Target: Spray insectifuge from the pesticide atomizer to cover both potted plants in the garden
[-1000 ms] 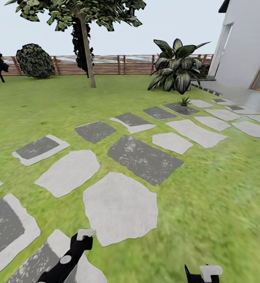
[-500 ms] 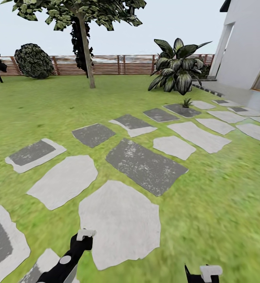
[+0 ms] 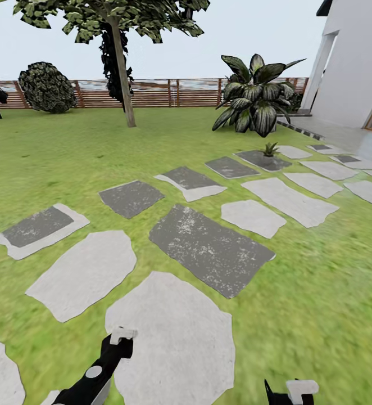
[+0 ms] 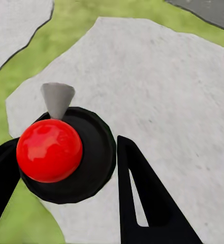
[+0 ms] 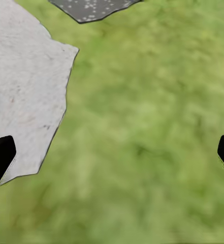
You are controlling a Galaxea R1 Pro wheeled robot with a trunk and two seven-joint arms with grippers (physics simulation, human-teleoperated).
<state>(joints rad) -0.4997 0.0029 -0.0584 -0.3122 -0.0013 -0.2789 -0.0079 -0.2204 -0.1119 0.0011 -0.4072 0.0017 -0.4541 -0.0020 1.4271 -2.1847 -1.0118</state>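
We have rolled forward: the paving stones (image 3: 211, 247) have slid toward us across the last second. Our left gripper (image 4: 66, 168) is clamped on the atomizer (image 4: 50, 150), red top up, over a pale slab. Our right gripper (image 5: 112, 152) hangs spread and empty above grass. One potted plant (image 3: 270, 149) sits at one o'clock, well off, below the big shrub (image 3: 256, 93). Pickup looks done; spraying awaits.

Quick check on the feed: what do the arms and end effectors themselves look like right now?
Both arms are black. The left arm has a round grey marking and a white block at its tip; the right also ends in a white block. The left end effector has black, tapered, wedge-shaped fingers, one with a slot.
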